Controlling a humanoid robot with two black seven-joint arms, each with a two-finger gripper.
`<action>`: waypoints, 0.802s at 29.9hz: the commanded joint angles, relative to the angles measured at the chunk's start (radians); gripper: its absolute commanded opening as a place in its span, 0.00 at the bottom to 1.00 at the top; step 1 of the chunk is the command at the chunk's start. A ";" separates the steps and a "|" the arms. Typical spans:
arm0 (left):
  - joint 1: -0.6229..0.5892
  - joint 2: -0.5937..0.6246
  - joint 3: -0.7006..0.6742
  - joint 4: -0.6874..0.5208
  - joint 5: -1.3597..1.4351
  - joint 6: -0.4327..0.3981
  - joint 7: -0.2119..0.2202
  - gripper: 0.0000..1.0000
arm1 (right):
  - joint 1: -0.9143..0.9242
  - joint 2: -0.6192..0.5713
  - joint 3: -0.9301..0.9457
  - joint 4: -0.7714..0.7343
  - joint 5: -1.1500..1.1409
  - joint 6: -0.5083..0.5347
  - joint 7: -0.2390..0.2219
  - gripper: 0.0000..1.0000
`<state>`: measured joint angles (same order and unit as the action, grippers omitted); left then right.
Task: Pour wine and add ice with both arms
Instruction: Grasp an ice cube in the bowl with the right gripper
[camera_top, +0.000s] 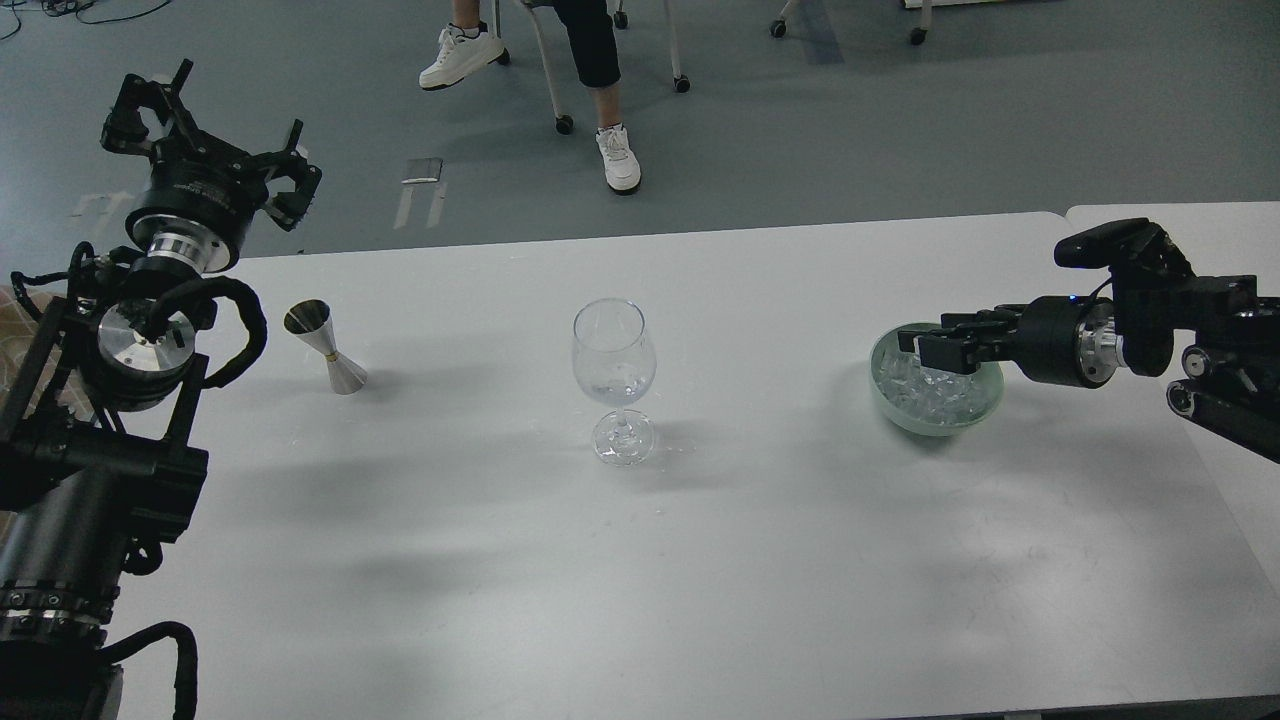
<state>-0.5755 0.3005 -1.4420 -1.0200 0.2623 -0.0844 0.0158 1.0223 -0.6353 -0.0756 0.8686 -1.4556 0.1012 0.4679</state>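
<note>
A clear wine glass (614, 352) stands upright at the table's middle, with a little clear wine (616, 387) low in its bowl. A pale green bowl (938, 424) at the right holds several clear ice cubes (932, 396). My right gripper (922, 347) reaches in from the right, low over the bowl's far side just above the ice, its fingers slightly apart and empty. My left gripper (208, 135) is raised at the far left behind the table's back edge, open and empty. A steel jigger (326, 346) stands in front of it.
The white table (640, 560) carries only these things. A second table (1180, 214) adjoins at the right. Beyond the back edge are a seated person's legs (612, 130) and a chair on casters (560, 70).
</note>
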 joint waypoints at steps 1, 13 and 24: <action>0.002 -0.004 0.000 0.000 0.000 0.000 0.000 0.96 | -0.005 0.000 -0.001 0.000 -0.029 0.000 0.000 0.56; 0.002 -0.007 -0.003 0.000 -0.005 -0.002 0.000 0.96 | -0.021 -0.020 -0.001 -0.003 -0.035 -0.008 0.003 0.68; 0.014 -0.009 -0.006 0.000 -0.008 0.000 0.000 0.96 | -0.045 -0.015 -0.001 -0.010 -0.037 -0.009 0.000 0.63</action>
<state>-0.5617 0.2920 -1.4481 -1.0200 0.2547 -0.0850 0.0153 0.9798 -0.6511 -0.0768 0.8601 -1.4925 0.0922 0.4681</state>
